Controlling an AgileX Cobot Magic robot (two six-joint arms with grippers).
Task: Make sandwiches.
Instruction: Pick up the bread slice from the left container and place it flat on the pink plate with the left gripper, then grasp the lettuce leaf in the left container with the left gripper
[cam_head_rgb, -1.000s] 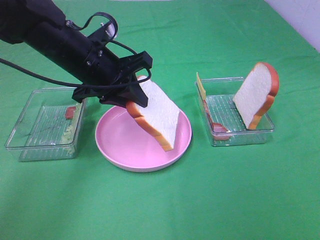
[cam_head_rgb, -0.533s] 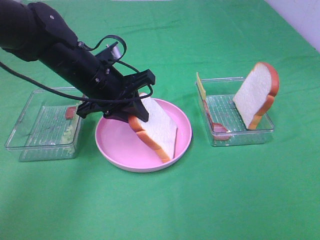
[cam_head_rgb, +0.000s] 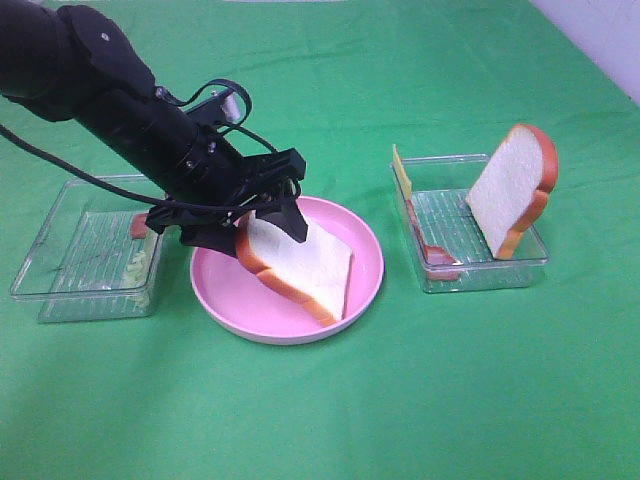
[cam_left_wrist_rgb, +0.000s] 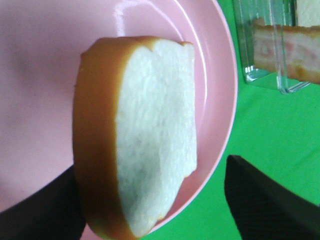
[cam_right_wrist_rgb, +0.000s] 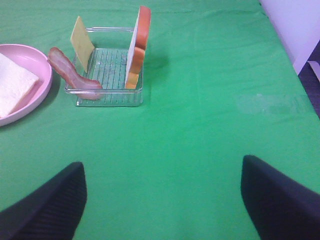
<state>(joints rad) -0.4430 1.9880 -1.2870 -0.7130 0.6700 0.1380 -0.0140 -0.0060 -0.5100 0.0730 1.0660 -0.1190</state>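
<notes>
Sandwich base: white toy bread slice with orange-brown crust, tilted, lower edge down on round pink plate, mid-bench.
Left gripper spread wider than the slice (one finger touching crust), apparently letting it settle flat.

1 orange-crusted bread slice lay tilted on the plate; a 2nd slice stood in a tray beside cheese and bacon.
</notes>
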